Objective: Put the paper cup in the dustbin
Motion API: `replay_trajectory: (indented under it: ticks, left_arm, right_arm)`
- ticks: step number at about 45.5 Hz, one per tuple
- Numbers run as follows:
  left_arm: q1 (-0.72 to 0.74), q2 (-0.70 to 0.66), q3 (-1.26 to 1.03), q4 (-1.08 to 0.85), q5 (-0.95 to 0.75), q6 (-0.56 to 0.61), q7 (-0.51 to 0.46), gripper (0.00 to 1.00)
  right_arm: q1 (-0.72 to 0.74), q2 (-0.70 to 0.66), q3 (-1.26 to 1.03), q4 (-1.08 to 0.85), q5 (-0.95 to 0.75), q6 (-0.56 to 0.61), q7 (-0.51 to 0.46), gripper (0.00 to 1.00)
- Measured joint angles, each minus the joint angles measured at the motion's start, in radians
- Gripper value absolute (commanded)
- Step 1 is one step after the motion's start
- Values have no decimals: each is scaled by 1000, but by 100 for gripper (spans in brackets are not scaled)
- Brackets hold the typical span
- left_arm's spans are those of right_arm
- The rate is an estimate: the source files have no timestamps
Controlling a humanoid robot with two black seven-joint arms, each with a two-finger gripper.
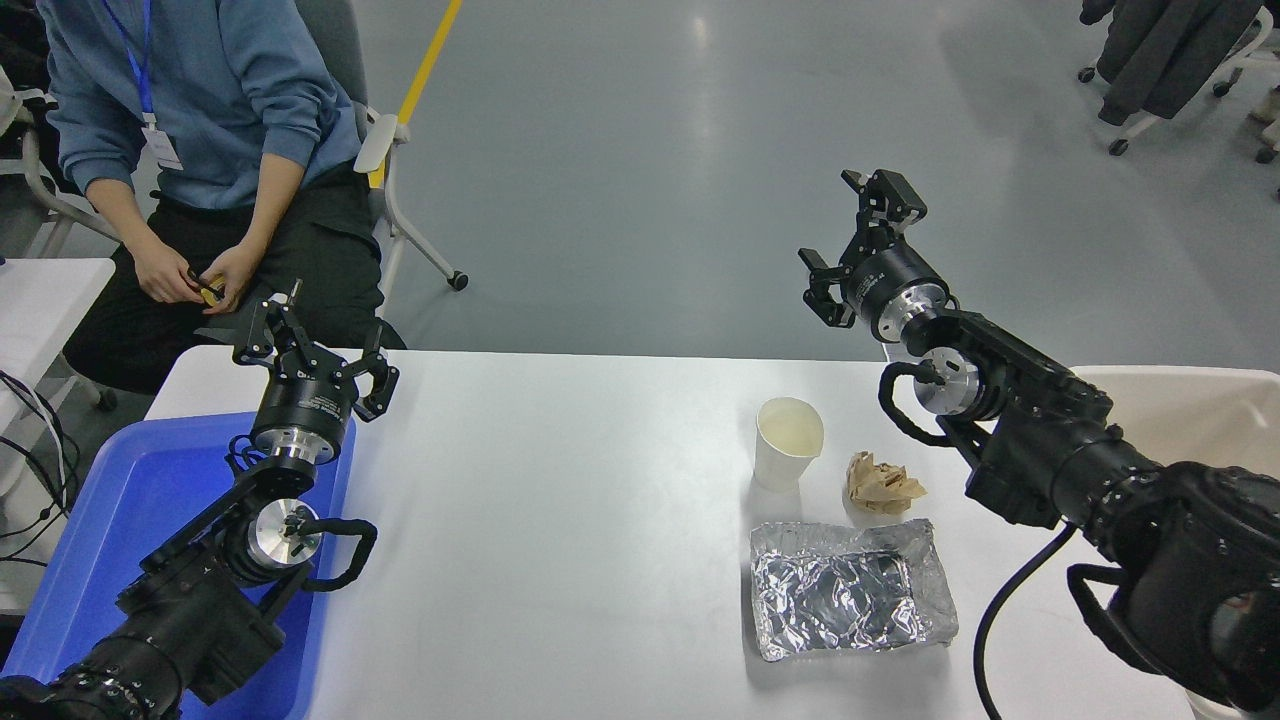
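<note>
The white paper cup (788,443) stands upright on the white table, right of centre, its cream inside showing. The beige dustbin (1190,405) shows partly at the right edge, behind my right arm. My right gripper (852,240) is open and empty, raised above the table's far edge, up and slightly right of the cup and apart from it. My left gripper (318,335) is open and empty, parked at the lower left over the table's far left corner.
A crumpled brown paper wad (882,483) lies just right of the cup. A crinkled silver foil tray (848,588) lies in front of both. A blue plastic tray (120,520) sits at the left under my left arm. A person (200,150) sits at the far left.
</note>
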Motion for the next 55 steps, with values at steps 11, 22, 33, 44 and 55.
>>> replay_trajectory:
  ticks: [11,22,33,44,55]
  left_arm:
    - [0,0,0,0,0,0,0,100]
    - [0,0,-1,0,0,0,0,100]
    - [0,0,-1,0,0,0,0,100]
    - [0,0,-1,0,0,0,0,100]
    - [0,0,-1,0,0,0,0,100]
  right_arm:
    - [48,3,-149,78,-150,2,0,100]
    - [96,-24,-348,111,-356,3,9,100]
    - [131,-94,-529,141,-532,5,59,100]
    - [145,-162,-639,191,-722,-1,105,100]
    - [135,-175,-737,208,-868,-65,130,100]
